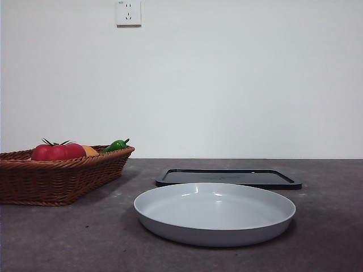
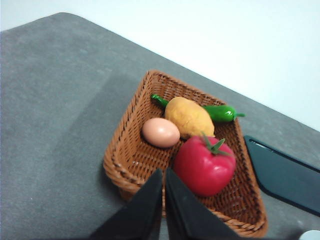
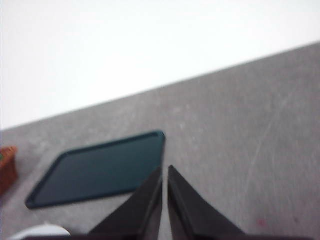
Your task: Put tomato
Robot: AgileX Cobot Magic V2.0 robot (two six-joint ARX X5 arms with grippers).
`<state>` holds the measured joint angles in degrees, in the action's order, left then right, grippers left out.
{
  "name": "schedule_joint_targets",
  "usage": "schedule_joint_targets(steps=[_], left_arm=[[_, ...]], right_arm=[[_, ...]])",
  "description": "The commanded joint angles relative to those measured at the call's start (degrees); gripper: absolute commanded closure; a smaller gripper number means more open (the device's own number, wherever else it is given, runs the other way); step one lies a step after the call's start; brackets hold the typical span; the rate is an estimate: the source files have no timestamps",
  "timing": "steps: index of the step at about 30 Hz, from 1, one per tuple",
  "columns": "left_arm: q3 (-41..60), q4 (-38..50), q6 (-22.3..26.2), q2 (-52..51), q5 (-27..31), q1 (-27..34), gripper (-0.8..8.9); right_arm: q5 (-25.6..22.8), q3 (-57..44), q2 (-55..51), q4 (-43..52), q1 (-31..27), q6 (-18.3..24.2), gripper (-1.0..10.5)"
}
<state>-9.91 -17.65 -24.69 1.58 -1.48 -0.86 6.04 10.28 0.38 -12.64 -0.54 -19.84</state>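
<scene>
The deep-red tomato (image 2: 205,166) with a green calyx lies in a brown wicker basket (image 2: 125,165). In the front view the tomato (image 1: 57,152) shows over the basket's rim (image 1: 57,181) at the left. My left gripper (image 2: 164,175) is shut and empty, hanging in the air short of the basket. My right gripper (image 3: 165,172) is shut and empty above the table near a dark tray (image 3: 100,170). Neither arm shows in the front view.
The basket also holds a pale pink egg (image 2: 160,132), an orange-yellow fruit (image 2: 189,118) and a green pepper (image 2: 220,113). A light grey plate (image 1: 214,214) stands at the front middle, the dark tray (image 1: 229,178) behind it. A wall socket (image 1: 129,12) is high on the wall.
</scene>
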Motion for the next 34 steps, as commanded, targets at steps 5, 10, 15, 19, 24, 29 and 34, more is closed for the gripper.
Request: schedule_joint_targets(steps=[5,10,15,19,24,29,34], left_arm=[[-9.6,-4.4,0.8,5.7,-4.5,0.1,8.04],[-17.7,-10.2,6.0,12.8,-10.3,0.1,8.04],[-25.7,-16.8,12.3,20.9,-17.1,0.1,8.04],[-31.1,-22.6,16.6,26.7,-22.3,0.1,8.04],[-36.3,-28.6,20.1,31.9,-26.9,-0.8,8.04],[-40.9,-33.7,22.6,35.0,-29.2,-3.0,8.04],[-43.5,-38.4,24.3,35.6,-29.2,-5.2,8.04]], right_arm=[[2.2,10.5,3.4,-5.9,0.0,0.8,9.4],[7.7,18.5,9.8,-11.1,0.0,3.9,9.4],[16.2,26.2,18.4,-18.0,0.0,7.1,9.4],[23.2,32.3,25.6,-24.1,0.0,10.2,9.4],[27.3,39.3,33.0,-31.7,1.7,14.3,9.4],[27.4,44.5,38.6,-39.1,6.2,17.9,9.4],[27.4,46.5,41.6,-43.1,11.6,19.5,9.4]])
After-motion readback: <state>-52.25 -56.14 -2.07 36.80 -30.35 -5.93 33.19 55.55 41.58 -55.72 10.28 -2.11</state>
